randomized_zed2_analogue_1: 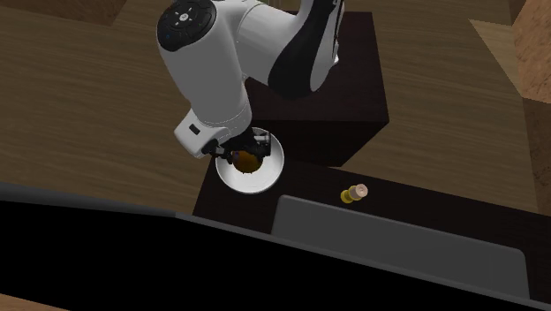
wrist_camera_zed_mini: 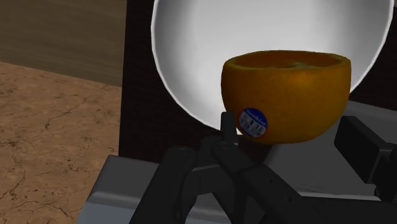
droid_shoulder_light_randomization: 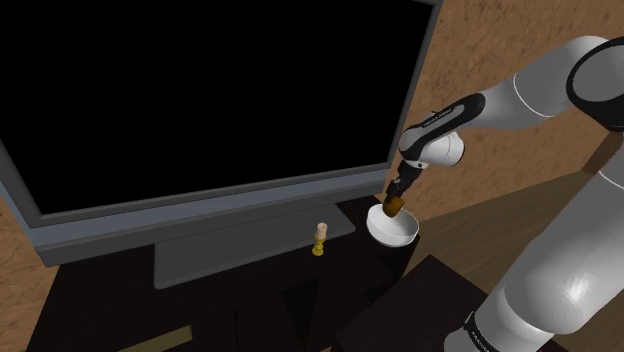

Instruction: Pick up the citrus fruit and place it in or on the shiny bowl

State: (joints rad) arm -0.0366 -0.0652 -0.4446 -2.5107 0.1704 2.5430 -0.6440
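Plainly, the end effector (wrist_camera_zed_mini: 289,135) is closed on the orange (wrist_camera_zed_mini: 286,95). In the wrist view its black fingers (wrist_camera_zed_mini: 226,129) clasp the fruit between them, one pressing right beside the blue sticker. The fruit is a halved orange with its flat cut face showing. It hangs at the fingertips just above the white bowl (wrist_camera_zed_mini: 191,63), and the second exterior view puts it inside the line of the rim. Whether its skin touches the bowl's inner surface cannot be told. The bowl stands near one end of the dark desk (randomized_zed2_analogue_1: 441,216), just beside the foot of the big TV (droid_shoulder_light_randomization: 200,100). A small yellow-and-cream piece (droid_shoulder_light_randomization: 319,240) stands well apart from it, further along the desk. So the pick-up looks done, and the carry to the bowl looks done as well. What is left, on this reading, is to lower the fruit a little if needed and open the fingers so the orange settles inside. The arm should then lift clear without nudging the bowl toward the desk's end.
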